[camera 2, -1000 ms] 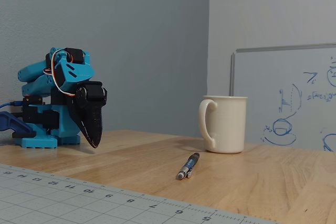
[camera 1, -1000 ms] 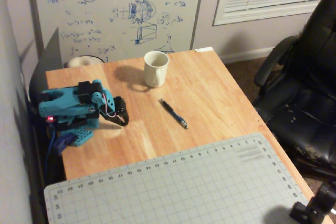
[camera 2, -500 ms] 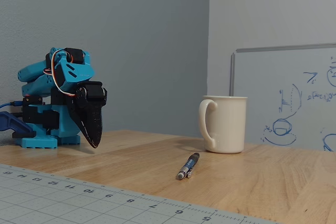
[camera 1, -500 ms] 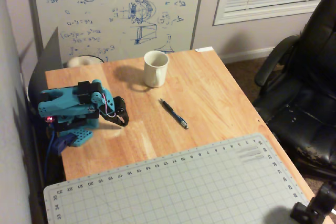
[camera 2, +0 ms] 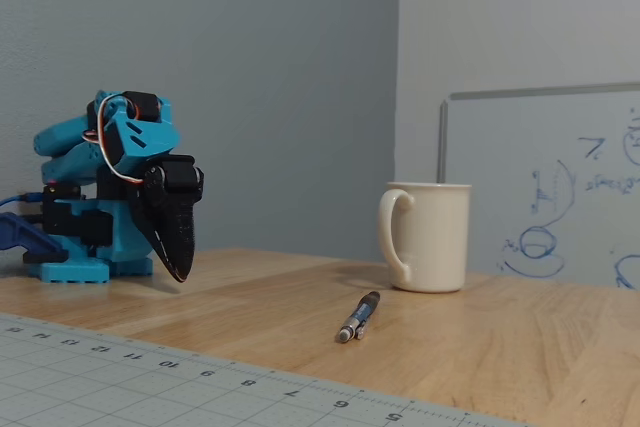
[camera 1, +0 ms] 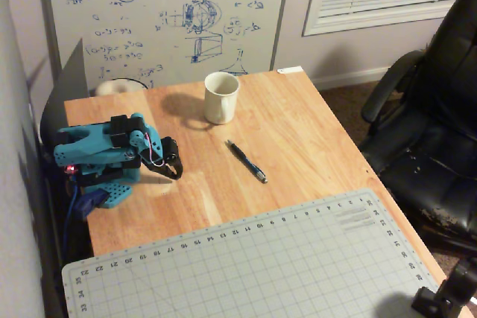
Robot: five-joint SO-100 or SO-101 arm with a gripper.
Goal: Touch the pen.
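The pen [camera 1: 247, 161] is slim and dark blue-black with a lighter tip. It lies flat on the wooden table, below and right of the white mug in the overhead view. In the fixed view the pen [camera 2: 359, 316] lies in front of the mug. My gripper [camera 1: 176, 172] is black, on a folded teal arm at the table's left side. It hangs tip-down just above the table [camera 2: 181, 273], well left of the pen and apart from it. Its fingers are pressed together and hold nothing.
A white mug [camera 1: 220, 97] stands behind the pen, also seen in the fixed view [camera 2: 428, 236]. A grey cutting mat [camera 1: 246, 266] covers the table's near part. A black office chair [camera 1: 432, 117] stands right of the table. A whiteboard [camera 1: 164, 13] stands behind.
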